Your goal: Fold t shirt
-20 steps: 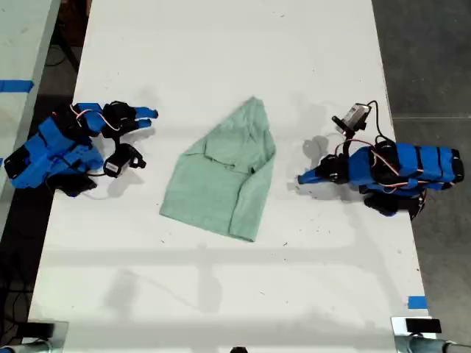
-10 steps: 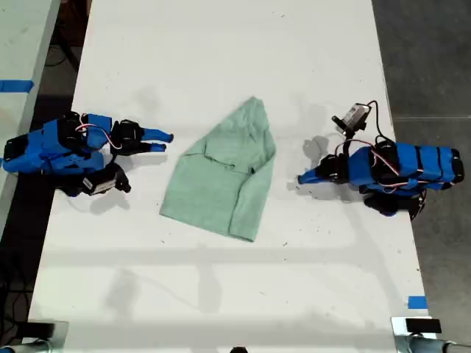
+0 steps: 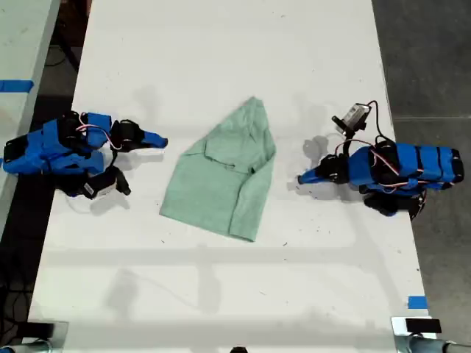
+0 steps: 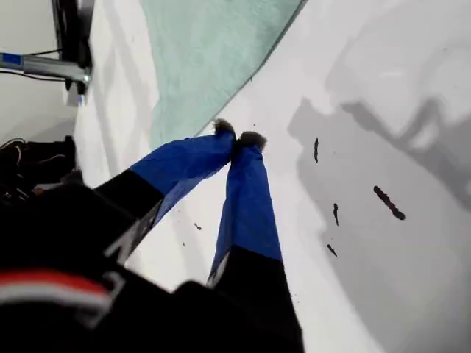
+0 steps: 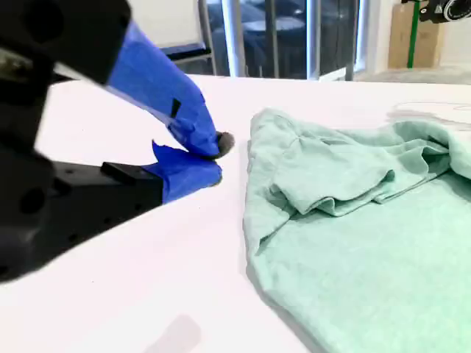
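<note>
The t shirt is lying flat at the middle of the white counter, pale mint green, with one side folded over itself and its narrow end pointing toward the far edge in the exterior view. You are looking at my first gripper sitting low just off the cloth on the exterior view's right, its blue fingers pressing tip to tip and holding nothing. My second gripper is pointing at the garment from the exterior view's left, closed as well, empty, near the cloth but not touching it.
</note>
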